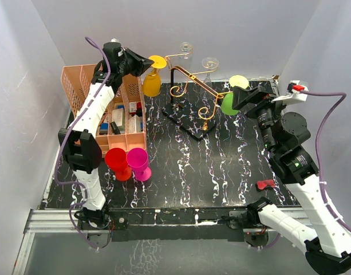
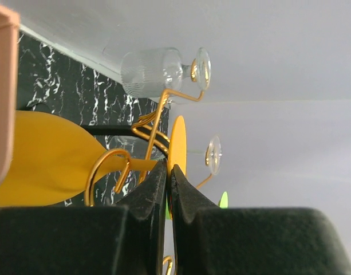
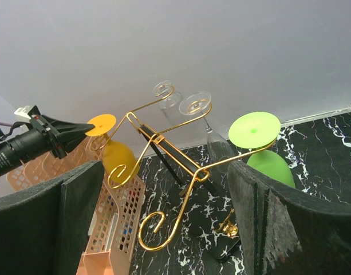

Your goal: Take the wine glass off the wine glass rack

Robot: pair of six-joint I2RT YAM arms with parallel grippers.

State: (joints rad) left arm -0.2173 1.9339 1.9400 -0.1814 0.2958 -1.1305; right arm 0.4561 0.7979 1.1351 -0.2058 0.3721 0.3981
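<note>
— White walls box in a black, white-veined bench [image 1: 221,166]; at its far middle stands the thin gold wire wine glass rack [image 1: 193,80] on its black post. Which glass is ours?
— By my reading, the yellow wine glass [image 1: 152,85]. It hangs bowl down from the rack's far left scroll arm, foot on top, beside the peach slotted organiser [image 1: 78,86].
— And the grippers?
— The left gripper [image 2: 168,167] is pinched tight on the rim of the yellow glass's round foot [image 2: 178,154]. The right gripper [image 3: 165,166] stands wide with nothing in it, near the green wine glass [image 1: 228,104] on the rack's right arm.
— How will it handle?
— Light, I'd guess, and stiff. It looks like smooth plastic, so slippery more than fragile. The stem would be a surer place to hold: it is thin, and the foot above would keep it from sliding through. It probably has to slide out along the wire slot before it comes free. Pulling straight down would catch the foot and could tip the rack with its two clear glasses [image 1: 209,63].
</note>
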